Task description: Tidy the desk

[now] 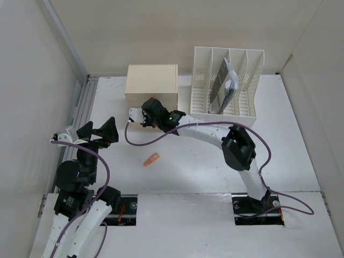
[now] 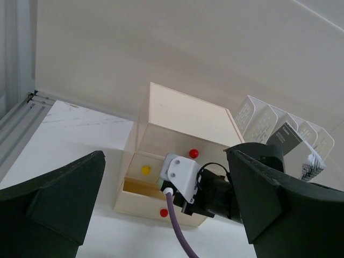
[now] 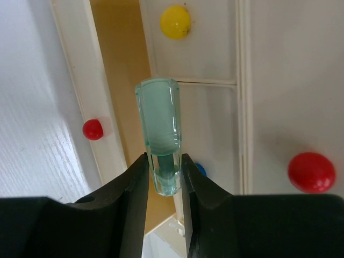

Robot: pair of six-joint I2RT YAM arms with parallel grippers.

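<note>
Task appears partly complete: right end effector (image 3: 164, 177) clamps a translucent green cylinder (image 3: 158, 118) at the open drawer (image 3: 121, 80) of the cream drawer box (image 1: 151, 80) at 12 o'clock on the desk (image 1: 301, 161); an orange stick (image 1: 152, 159) remains mid-desk; left end effector (image 1: 98, 130) stands apart at 9 o'clock

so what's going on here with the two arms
The right fingers are clamped on a small see-through green tube, held in front of the cream drawer box, where one drawer stands pulled out. The left fingers are wide open and hold nothing, off to the left side. A small orange piece lies loose on the desk, and the white file rack has papers in it.
</note>
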